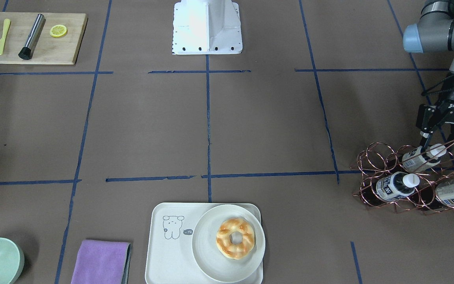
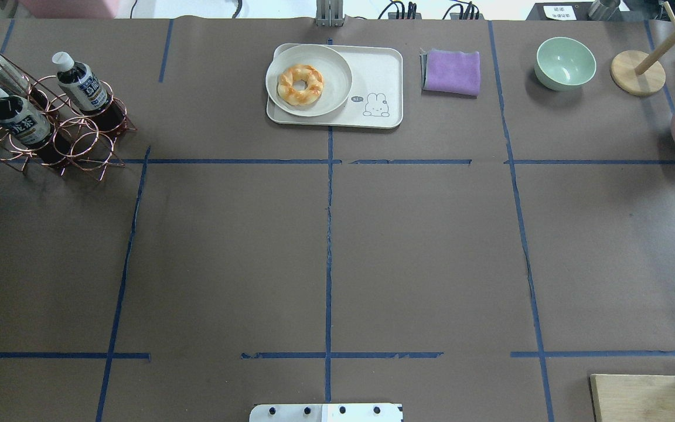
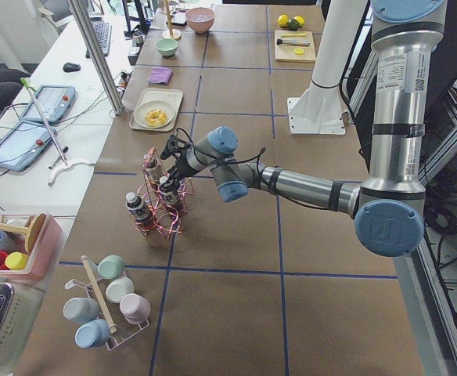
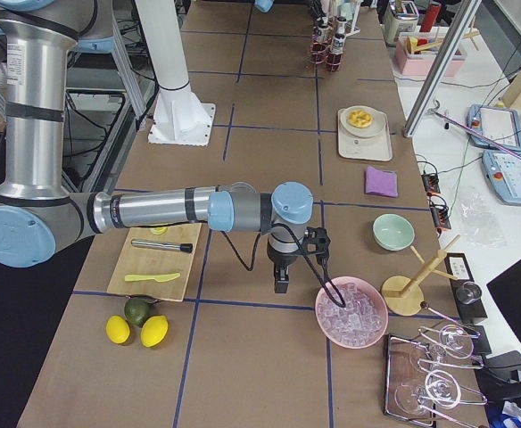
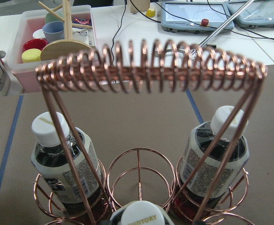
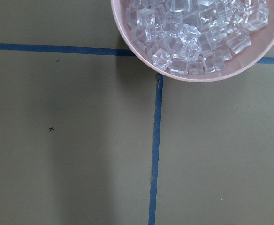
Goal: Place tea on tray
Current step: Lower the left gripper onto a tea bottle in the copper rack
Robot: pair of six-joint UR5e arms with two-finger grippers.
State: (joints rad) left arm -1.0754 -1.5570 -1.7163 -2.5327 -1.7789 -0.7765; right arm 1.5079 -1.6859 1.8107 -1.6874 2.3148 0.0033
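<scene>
At the frame's right edge my left gripper (image 1: 436, 140), jaws seemingly open, sits just above the cap of the up-right-leaning tea bottle (image 1: 417, 158).

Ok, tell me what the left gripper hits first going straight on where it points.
Most likely the white cap of the tea standing in the copper rack, right under the left gripper; exact depth is unclear.

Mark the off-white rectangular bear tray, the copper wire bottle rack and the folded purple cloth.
off-white rectangular bear tray (image 1: 168, 262): exterior front-facing view, bare surface below the drawing.
copper wire bottle rack (image 5: 146, 68): left wrist view, coiled top handle.
folded purple cloth (image 1: 100, 262): exterior front-facing view, middle of its top face.
</scene>
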